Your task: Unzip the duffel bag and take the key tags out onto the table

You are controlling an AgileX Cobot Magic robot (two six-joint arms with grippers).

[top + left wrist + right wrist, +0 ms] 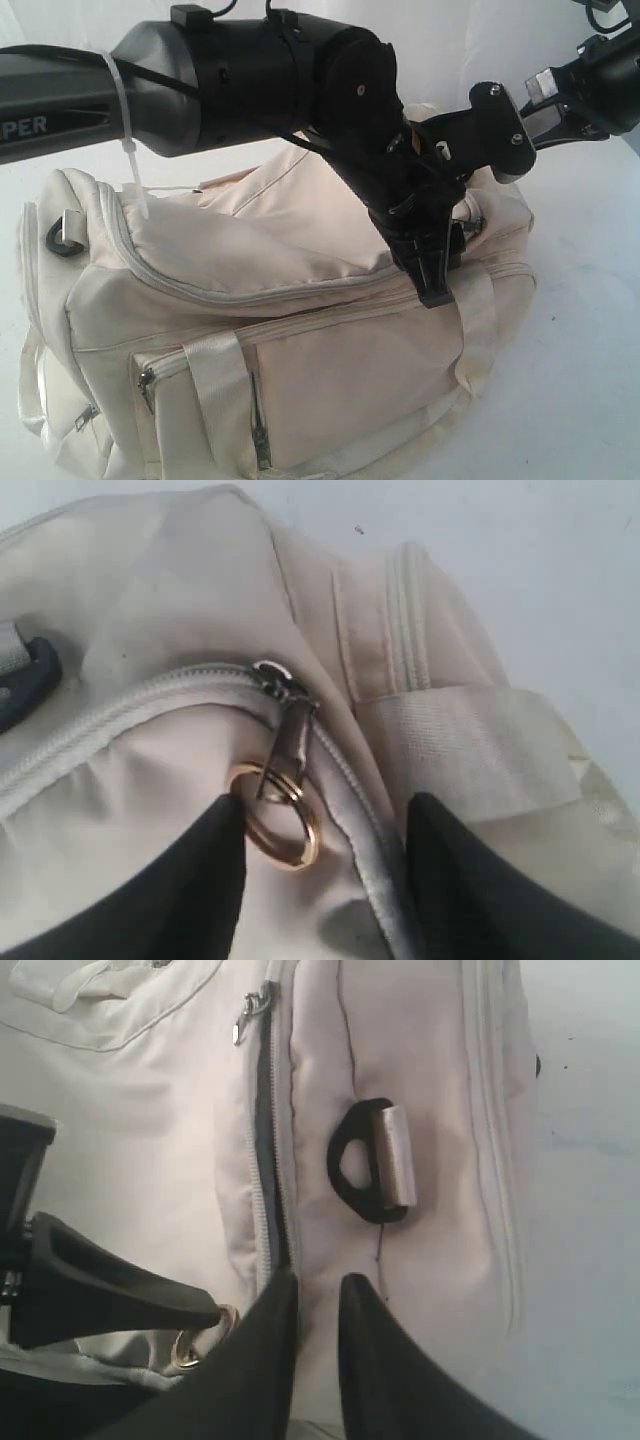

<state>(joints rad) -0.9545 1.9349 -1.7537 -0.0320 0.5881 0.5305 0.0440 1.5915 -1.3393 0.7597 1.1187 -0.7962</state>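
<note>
The cream-white duffel bag [300, 330] lies on the white table [590, 330] with its top zipper [120, 705] closed. My left gripper [325, 830] reaches across to the bag's right end [435, 280]. It is open, its fingers either side of the gold ring [275, 820] on the zipper pull [290, 730], and one finger touches the ring. My right gripper [318, 1300] is nearly closed, pinching bag fabric beside the zipper's end. The left finger [100, 1280] and gold ring [190, 1350] also show in the right wrist view. The key tags are hidden.
A black strap ring on a webbing loop [370, 1160] sits just past the right fingertips, and another strap ring [62, 238] is at the bag's left end. A side-pocket zipper pull [250, 1015] lies further along. A webbing handle [470, 750] crosses the bag near the left gripper.
</note>
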